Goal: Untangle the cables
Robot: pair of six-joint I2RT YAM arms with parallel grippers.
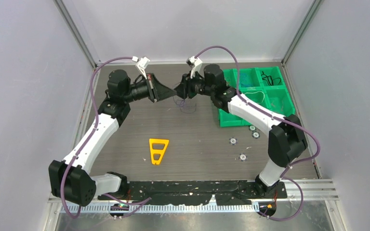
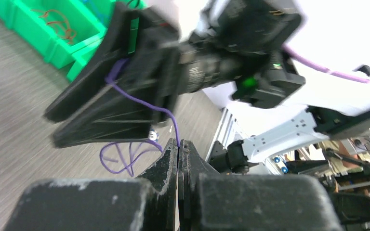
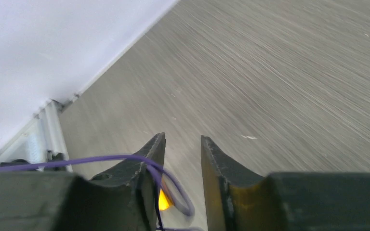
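A thin purple cable runs between my two grippers, which meet tip to tip above the back middle of the table. My left gripper is shut on the cable, and loose loops hang beneath it. In the top view the left gripper faces the right gripper, with the cable loops dangling toward the table. My right gripper is open. The cable drapes over its left finger and loops between the jaws.
A green bin tray stands at the back right, holding a black cable and, in the left wrist view, a brown cable. A yellow triangular frame lies at the front left of the table. Small round parts lie right of centre.
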